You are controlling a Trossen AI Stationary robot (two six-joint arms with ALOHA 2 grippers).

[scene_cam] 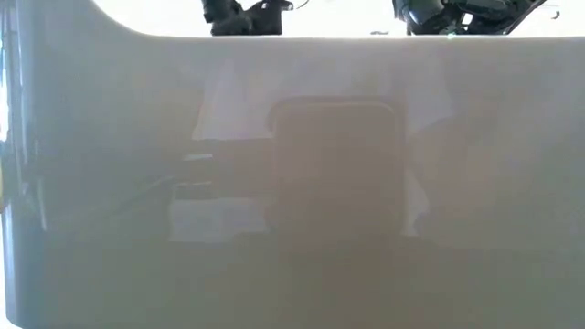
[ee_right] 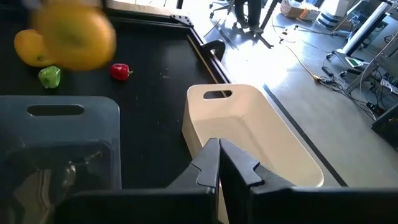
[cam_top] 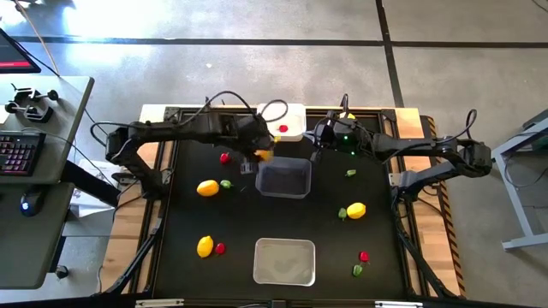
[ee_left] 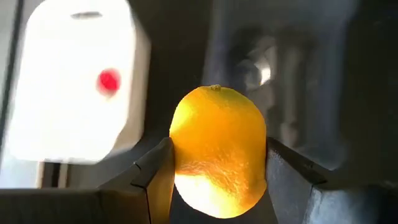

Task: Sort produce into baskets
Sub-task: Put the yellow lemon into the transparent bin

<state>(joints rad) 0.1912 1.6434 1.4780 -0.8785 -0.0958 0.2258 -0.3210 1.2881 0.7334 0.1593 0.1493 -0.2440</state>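
Closest to the lens, left wrist view: lemon [ee_left: 217, 152] clamped between the left gripper [ee_left: 217, 180] fingers, one finger [ee_left: 155, 177] on each flank, stem nub up. Behind it a blurred white basket [ee_left: 74, 87] with one red berry [ee_left: 109, 81] inside.

High view: left gripper [cam_top: 261, 155] sits over the black worktop [cam_top: 188, 214], just beside the far left corner of the clear basket [cam_top: 283, 179] and near the white basket [cam_top: 288, 121]. Held lemon shows as an orange-yellow spot [cam_top: 264, 156] at the fingertips, above the worktop, not yet in any basket.

Right gripper [cam_top: 324, 133] hangs at the far side of the worktop, beside the white basket's right edge. Right wrist view: its fingers [ee_right: 208, 165] pressed together, nothing between them, poised over the white basket [ee_right: 249, 130]. Clear basket [ee_right: 59, 143] lies alongside; held lemon appears as a blurred yellow shape [ee_right: 74, 37] above it.

Loose produce on the worktop, high view:
- lemon [cam_top: 207, 187] with green piece [cam_top: 226, 183] just beside it, left of the clear basket
- red piece [cam_top: 224, 157] near the left arm
- lemon [cam_top: 205, 246] and red piece [cam_top: 220, 248], near left
- lemon [cam_top: 356, 210] touching a green piece [cam_top: 342, 213], right side
- green piece [cam_top: 350, 173] right of the clear basket
- red piece [cam_top: 364, 256] and green piece [cam_top: 357, 270], near right

Pale grey basket [cam_top: 284, 261] at the near edge; contents cannot be told.

Low view: filled by a pale blurred surface; only arm parts visible along the top.
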